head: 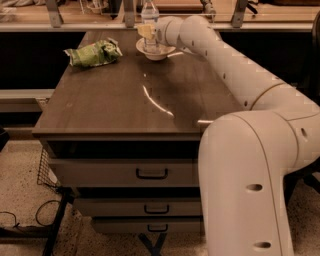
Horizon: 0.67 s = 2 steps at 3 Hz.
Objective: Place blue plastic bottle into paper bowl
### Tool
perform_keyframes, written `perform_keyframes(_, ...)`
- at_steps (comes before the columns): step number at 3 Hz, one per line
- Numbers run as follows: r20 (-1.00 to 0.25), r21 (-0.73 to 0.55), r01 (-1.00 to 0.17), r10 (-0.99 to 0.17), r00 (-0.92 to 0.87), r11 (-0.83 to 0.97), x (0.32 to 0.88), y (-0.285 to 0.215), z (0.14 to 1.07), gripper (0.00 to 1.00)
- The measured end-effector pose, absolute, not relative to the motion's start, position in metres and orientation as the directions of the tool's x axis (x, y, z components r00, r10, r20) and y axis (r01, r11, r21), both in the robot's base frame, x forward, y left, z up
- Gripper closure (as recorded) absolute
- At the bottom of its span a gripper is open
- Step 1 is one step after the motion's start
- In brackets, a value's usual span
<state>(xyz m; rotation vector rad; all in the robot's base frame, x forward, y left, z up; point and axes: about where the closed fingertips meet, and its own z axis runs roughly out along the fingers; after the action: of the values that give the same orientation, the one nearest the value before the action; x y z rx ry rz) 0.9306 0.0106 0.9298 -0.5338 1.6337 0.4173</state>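
Note:
The blue plastic bottle (pixel 149 15) is clear with a white cap and stands upright at the far end of the table, its base inside the off-white paper bowl (pixel 161 51). My gripper (pixel 148 32) reaches in from the right at the end of the long white arm. It is closed around the bottle's middle, with a yellowish finger pad (pixel 145 31) across the label. The bottle's lower part shows below the gripper, inside the bowl.
A green crumpled snack bag (pixel 94 52) lies at the far left of the dark wooden table (pixel 125 105). A railing with posts runs behind the table. Drawers sit below the tabletop. My large white arm base fills the right foreground.

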Motion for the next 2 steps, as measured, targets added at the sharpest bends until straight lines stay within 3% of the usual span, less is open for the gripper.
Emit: perform_keyframes(2, -0.991, -0.034, -0.570, -0.103, -0.090, 0.821, 0.9307, 0.0161, 0.9268, 0.58)
